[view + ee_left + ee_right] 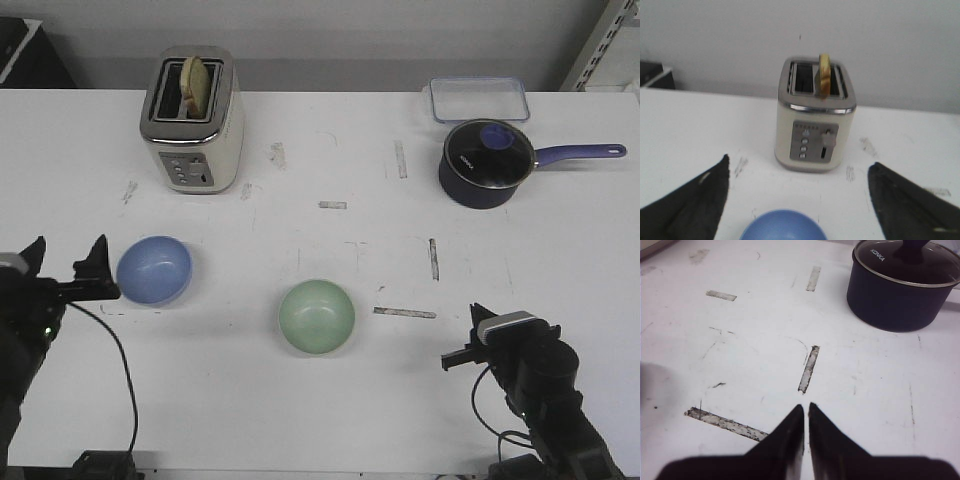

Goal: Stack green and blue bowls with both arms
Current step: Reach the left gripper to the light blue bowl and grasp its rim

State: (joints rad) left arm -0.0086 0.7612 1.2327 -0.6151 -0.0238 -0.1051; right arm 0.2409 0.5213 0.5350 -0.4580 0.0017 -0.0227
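Note:
The light blue bowl point(154, 269) sits on the white table at the left. The pale green bowl point(316, 315) sits near the middle front, apart from it. My left gripper point(70, 256) is open, just left of the blue bowl, and holds nothing. In the left wrist view the blue bowl's rim point(782, 227) shows low between the spread fingers of the left gripper point(799, 163). My right gripper point(474, 312) is shut and empty, to the right of the green bowl. In the right wrist view the right gripper point(805, 409) hovers over bare table with its fingers together.
A cream toaster point(192, 120) with bread in it stands at the back left, and it also shows in the left wrist view point(815, 120). A dark navy saucepan point(487, 165) with a lid and long handle stands at the back right, also in the right wrist view point(900, 290). A clear container point(478, 98) lies behind the pan.

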